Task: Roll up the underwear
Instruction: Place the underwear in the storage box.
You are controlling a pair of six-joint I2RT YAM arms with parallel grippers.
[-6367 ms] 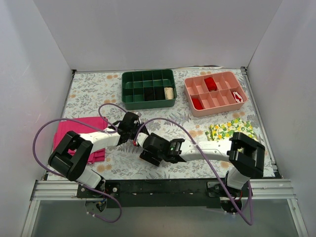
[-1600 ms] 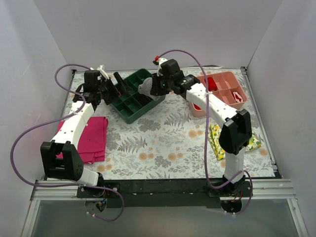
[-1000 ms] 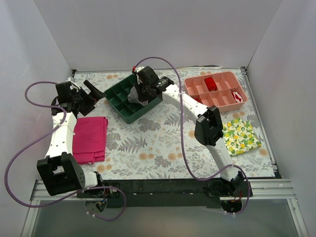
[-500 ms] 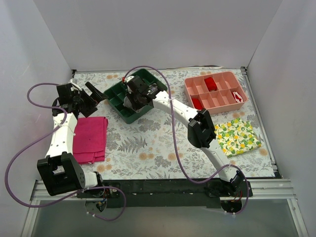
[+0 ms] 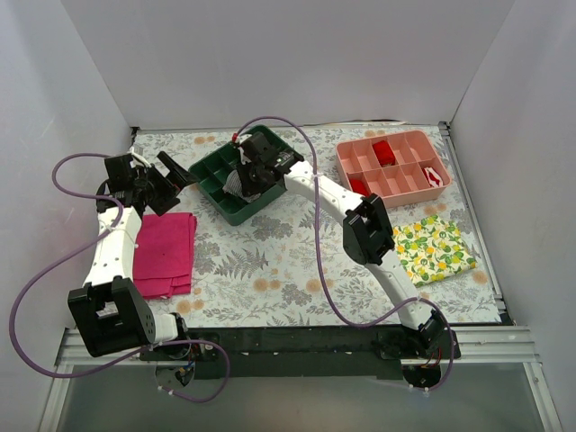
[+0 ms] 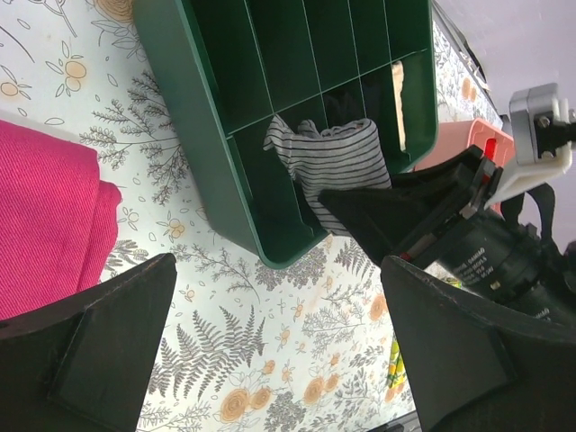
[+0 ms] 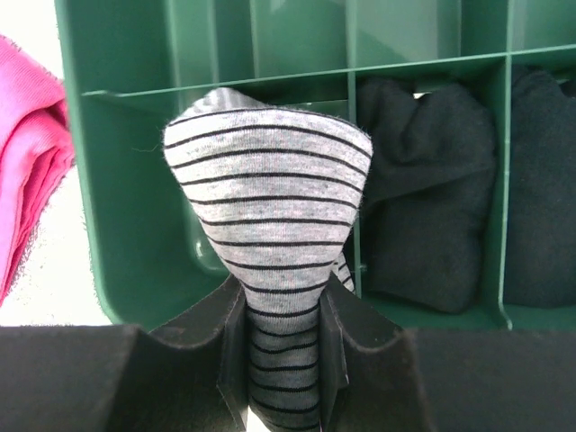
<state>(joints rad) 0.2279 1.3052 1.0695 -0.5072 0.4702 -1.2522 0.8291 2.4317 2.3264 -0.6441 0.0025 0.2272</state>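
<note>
The underwear (image 7: 270,198) is a rolled grey bundle with thin dark stripes. My right gripper (image 7: 281,351) is shut on its lower end and holds it over a near-left compartment of the green divided tray (image 7: 81,180). The top view shows the underwear (image 5: 236,184) at the tray's (image 5: 219,205) left side, under the right gripper (image 5: 245,177). My left gripper (image 5: 173,183) hangs open and holds nothing, left of the tray and above the magenta cloth. Its wrist view shows the underwear (image 6: 328,162) inside the tray (image 6: 180,108), beyond the left gripper (image 6: 279,351).
Black rolled items (image 7: 423,207) fill the compartments beside the underwear. A magenta cloth (image 5: 164,252) lies at the left. A pink divided tray (image 5: 393,166) with red items stands at the back right. A lemon-print cloth (image 5: 434,249) lies in front of it.
Over the last second the right gripper carried the underwear a little leftward over the green tray. The left gripper stayed open and hardly moved.
</note>
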